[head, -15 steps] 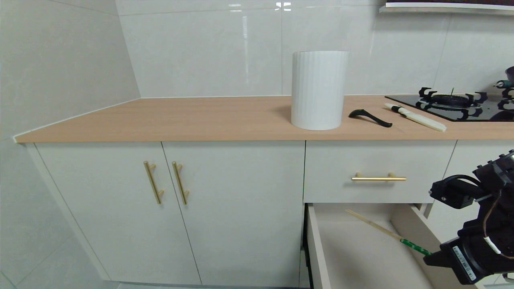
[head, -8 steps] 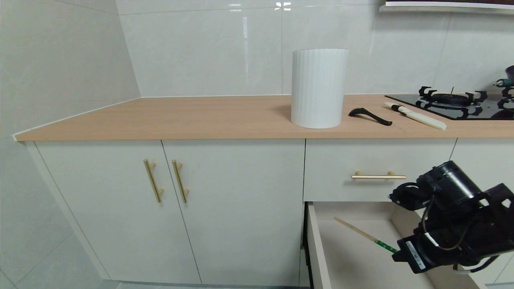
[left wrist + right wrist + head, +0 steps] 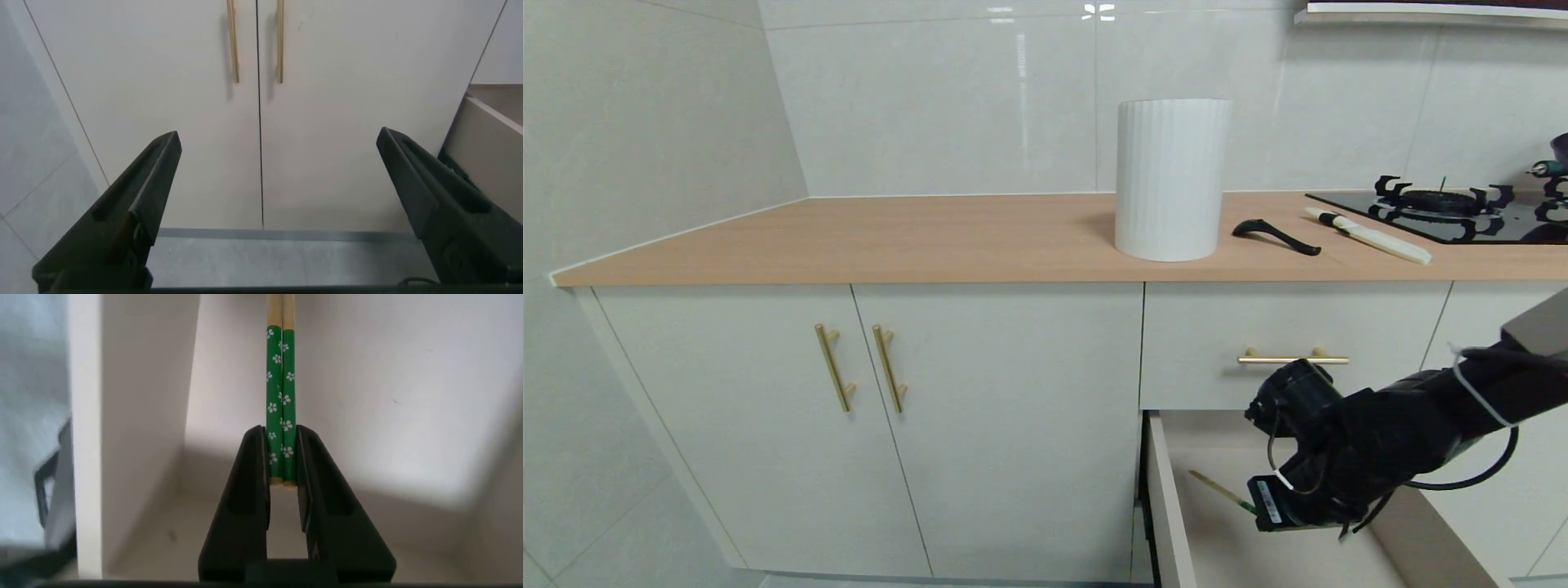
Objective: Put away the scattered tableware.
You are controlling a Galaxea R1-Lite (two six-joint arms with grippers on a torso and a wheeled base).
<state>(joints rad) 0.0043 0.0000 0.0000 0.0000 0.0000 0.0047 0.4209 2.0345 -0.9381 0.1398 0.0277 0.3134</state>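
- Chopsticks [image 3: 282, 392] are clamped at their green ends in my right claw [image 3: 283, 486], held over the open drawer's [image 3: 1166, 506] floor.
- I should lower them nearly flat before parting the claw, so they don't bounce.
- Keep clear of the drawer's walls.

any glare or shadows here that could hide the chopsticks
Head view: light glare sits high on the wall tiles, far from the chopsticks; the white canister casts a soft shadow on the countertop. Right wrist view: the drawer is bright inside, shaded near the right gripper, chopsticks plainly visible.
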